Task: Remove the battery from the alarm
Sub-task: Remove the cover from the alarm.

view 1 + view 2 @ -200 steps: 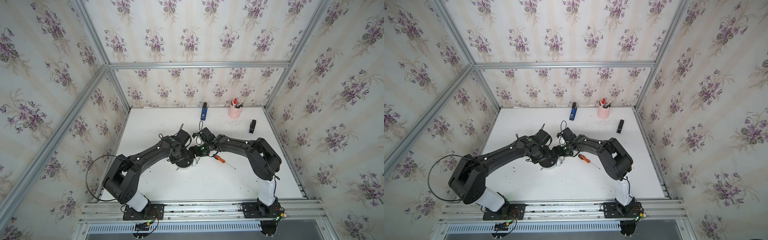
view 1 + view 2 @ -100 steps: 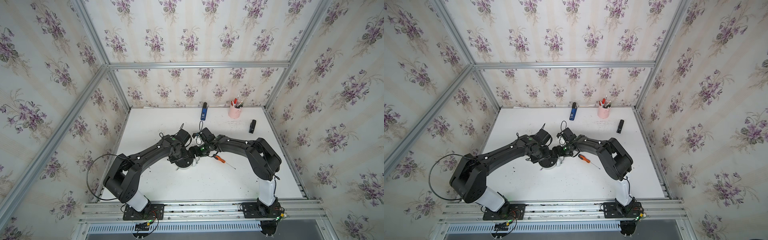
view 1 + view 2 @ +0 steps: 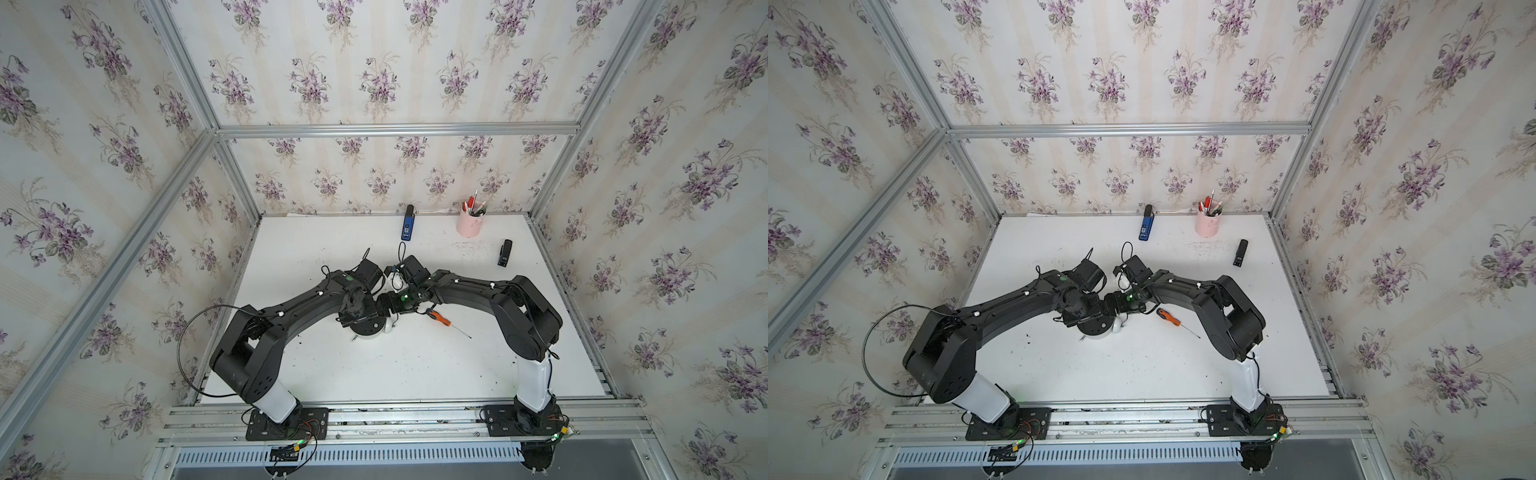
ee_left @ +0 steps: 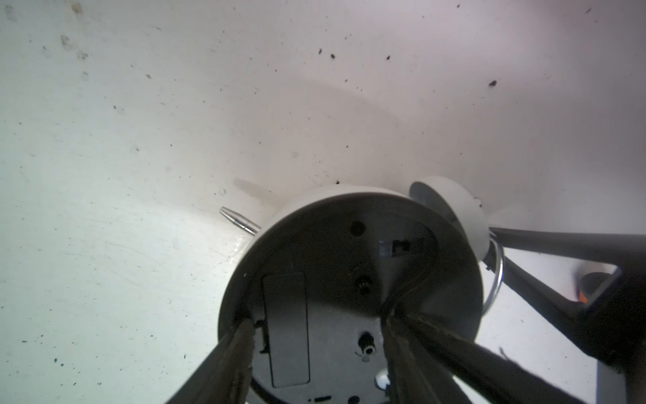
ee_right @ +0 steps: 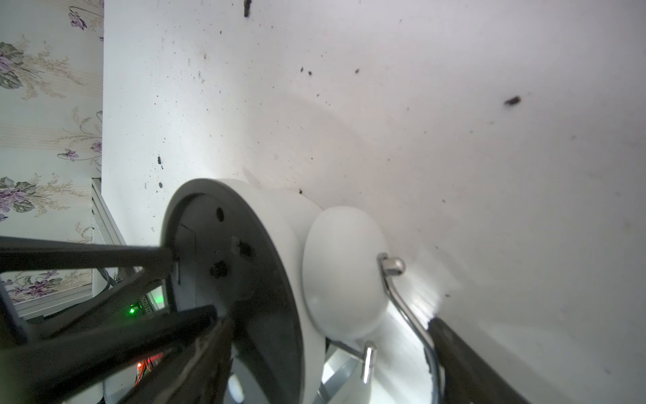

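Observation:
The alarm (image 3: 367, 328) (image 3: 1097, 327) lies face down mid-table, its black round back (image 4: 349, 266) turned up and the battery cover (image 4: 286, 328) closed. The battery is hidden. My left gripper (image 4: 314, 349) stands open over the back, one fingertip (image 4: 244, 332) at the cover's edge and the other on the panel. My right gripper (image 5: 330, 321) straddles the alarm's top. One of its fingers (image 5: 216, 335) is against the black back and the other against the wire handle (image 5: 409, 314), with a white bell (image 5: 344, 269) between them.
An orange-and-black screwdriver (image 3: 440, 319) lies just right of the alarm. At the back stand a pink pen cup (image 3: 469, 224), a blue device (image 3: 408, 226) and a black stapler-like block (image 3: 505, 253). Walls and aluminium rails enclose the table.

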Robot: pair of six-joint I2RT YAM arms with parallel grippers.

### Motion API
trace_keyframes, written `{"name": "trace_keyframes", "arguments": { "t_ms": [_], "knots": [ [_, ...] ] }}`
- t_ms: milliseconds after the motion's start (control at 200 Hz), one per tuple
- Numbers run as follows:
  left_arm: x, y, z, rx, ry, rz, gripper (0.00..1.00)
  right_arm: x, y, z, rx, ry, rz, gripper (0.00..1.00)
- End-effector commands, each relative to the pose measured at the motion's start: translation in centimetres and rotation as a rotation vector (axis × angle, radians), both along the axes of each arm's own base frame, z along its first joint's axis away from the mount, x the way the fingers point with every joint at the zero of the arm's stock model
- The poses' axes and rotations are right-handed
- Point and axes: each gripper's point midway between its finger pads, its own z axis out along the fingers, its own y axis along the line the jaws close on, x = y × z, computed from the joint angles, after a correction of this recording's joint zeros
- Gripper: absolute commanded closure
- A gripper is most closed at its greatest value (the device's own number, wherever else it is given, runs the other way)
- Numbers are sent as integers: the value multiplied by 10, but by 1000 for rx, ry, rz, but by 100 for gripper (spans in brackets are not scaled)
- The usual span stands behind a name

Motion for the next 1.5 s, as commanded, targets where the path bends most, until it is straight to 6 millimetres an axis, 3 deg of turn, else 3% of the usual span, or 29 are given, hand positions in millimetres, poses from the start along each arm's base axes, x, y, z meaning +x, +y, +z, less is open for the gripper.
{"name": "trace_keyframes", "arguments": {
  "t_ms": [0,375,609,1009,1464,1499],
  "knots": [
    [-11,9,-8,45,47,-4,37,-15,-40,-36,-224,50,-29,14],
    [-12,-2,-23,-71,-17,22,44,-17,-40,-39,-223,60,-27,14],
    [-9,-12,-29,-167,-75,46,56,-19,-38,-41,-218,69,-22,15],
    [4,-30,-18,-298,-204,40,64,-24,-36,-46,-223,86,-10,16],
    [6,-31,-8,-344,-276,23,68,-24,-34,-48,-218,93,-5,19],
    [8,-31,3,-365,-309,22,69,-24,-34,-48,-218,92,-5,19]
  ]
}}
